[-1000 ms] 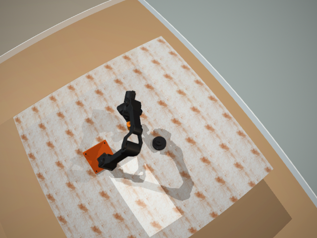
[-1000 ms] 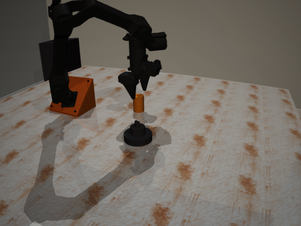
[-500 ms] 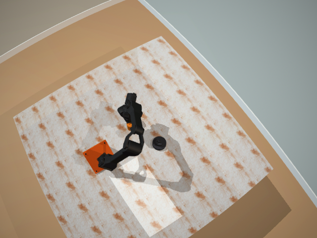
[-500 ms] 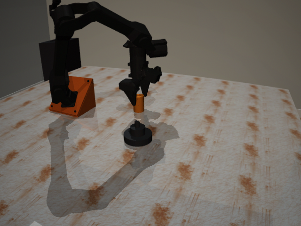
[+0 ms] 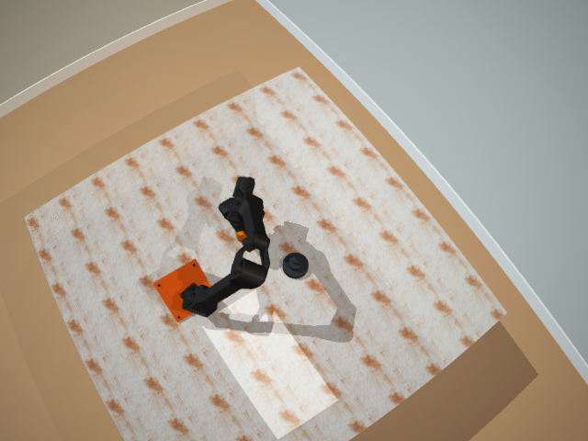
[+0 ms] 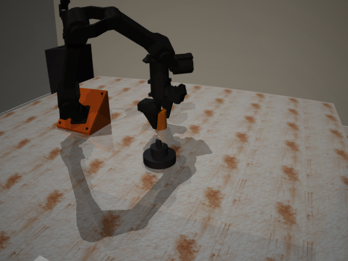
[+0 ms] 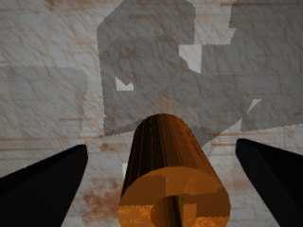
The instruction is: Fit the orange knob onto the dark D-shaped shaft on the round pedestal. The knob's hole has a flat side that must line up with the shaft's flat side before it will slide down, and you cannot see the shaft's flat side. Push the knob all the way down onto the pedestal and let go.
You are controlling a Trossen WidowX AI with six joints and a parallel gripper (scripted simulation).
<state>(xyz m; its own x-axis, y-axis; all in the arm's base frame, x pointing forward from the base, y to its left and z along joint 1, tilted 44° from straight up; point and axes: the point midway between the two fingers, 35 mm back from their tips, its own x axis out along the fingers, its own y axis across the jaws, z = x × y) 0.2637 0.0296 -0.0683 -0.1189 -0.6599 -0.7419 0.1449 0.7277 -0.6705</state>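
The orange knob (image 5: 241, 235) (image 6: 162, 119) (image 7: 172, 189) is a ribbed cylinder standing upright on the patterned table top, its hole facing up. My gripper (image 6: 157, 119) (image 7: 162, 148) is open and lowered around it, one black finger on each side, with clear gaps to the knob in the wrist view. The round dark pedestal (image 5: 294, 266) (image 6: 159, 160) with its short dark shaft (image 6: 159, 143) stands a short way from the knob, nearer the exterior view. The shaft's flat side cannot be seen. The pedestal is outside the wrist view.
The arm's orange base mount (image 5: 173, 282) (image 6: 97, 107) stands left of the knob. The patterned table top stands above a tan floor, whose pale skirting (image 5: 427, 161) runs along the right. A dark box (image 6: 54, 64) stands behind the arm.
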